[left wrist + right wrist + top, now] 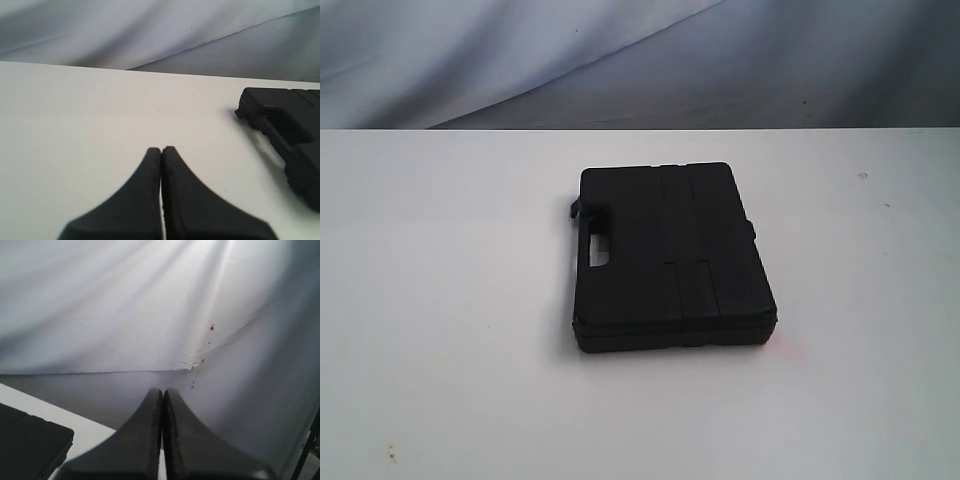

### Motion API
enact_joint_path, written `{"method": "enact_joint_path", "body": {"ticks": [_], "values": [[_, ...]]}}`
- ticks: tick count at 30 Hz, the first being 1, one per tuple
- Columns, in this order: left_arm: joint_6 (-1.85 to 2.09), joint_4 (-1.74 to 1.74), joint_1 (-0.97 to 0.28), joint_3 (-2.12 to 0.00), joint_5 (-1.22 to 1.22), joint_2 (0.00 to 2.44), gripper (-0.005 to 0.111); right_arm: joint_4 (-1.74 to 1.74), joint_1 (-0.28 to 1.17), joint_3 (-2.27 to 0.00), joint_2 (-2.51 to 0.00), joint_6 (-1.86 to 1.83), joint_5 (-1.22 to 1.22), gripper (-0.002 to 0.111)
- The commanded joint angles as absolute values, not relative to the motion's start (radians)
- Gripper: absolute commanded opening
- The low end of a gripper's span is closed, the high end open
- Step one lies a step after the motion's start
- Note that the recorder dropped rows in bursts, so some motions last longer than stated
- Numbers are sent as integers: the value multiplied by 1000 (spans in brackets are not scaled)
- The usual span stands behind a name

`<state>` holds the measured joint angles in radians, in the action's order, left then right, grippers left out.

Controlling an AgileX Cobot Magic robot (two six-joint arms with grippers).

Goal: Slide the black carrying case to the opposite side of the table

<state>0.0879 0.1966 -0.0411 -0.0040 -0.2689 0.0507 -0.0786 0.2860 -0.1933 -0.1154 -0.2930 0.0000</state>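
White table [440, 380] bearing black case [670, 260], grey cloth [620, 60] behind

A pale grey-white cloth [720, 60] fills the background, loosely draped in long, soft diagonal folds; the light is diffuse, brightest on its upper folds. A few tiny reddish specks [212, 327] dot it.

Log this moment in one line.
case: flat on table, untouched | left claw: shut, clear of case | right claw: shut
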Motion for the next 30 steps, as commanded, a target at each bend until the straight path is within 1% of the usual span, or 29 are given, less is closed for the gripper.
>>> {"method": "enact_joint_path", "body": {"ticks": [1, 7, 11, 15, 23, 30], "values": [[87, 197, -40, 0, -266, 49, 0, -58, 277, -141, -109, -310, 0, 0], [87, 197, -40, 0, -266, 49, 0, -58, 277, -40, -109, -280, -19, 0], [87, 197, -40, 0, -266, 49, 0, -50, 277, -33, -109, -264, -48, 0], [87, 197, -40, 0, -266, 49, 0, -50, 279, -27, -105, -276, -7, 0], [87, 197, -40, 0, -266, 49, 0, 0, 120, 0, -28, -230, -12, 0], [87, 197, -40, 0, -266, 49, 0, 99, 50, 0, -28, -228, 11, 0]]}}
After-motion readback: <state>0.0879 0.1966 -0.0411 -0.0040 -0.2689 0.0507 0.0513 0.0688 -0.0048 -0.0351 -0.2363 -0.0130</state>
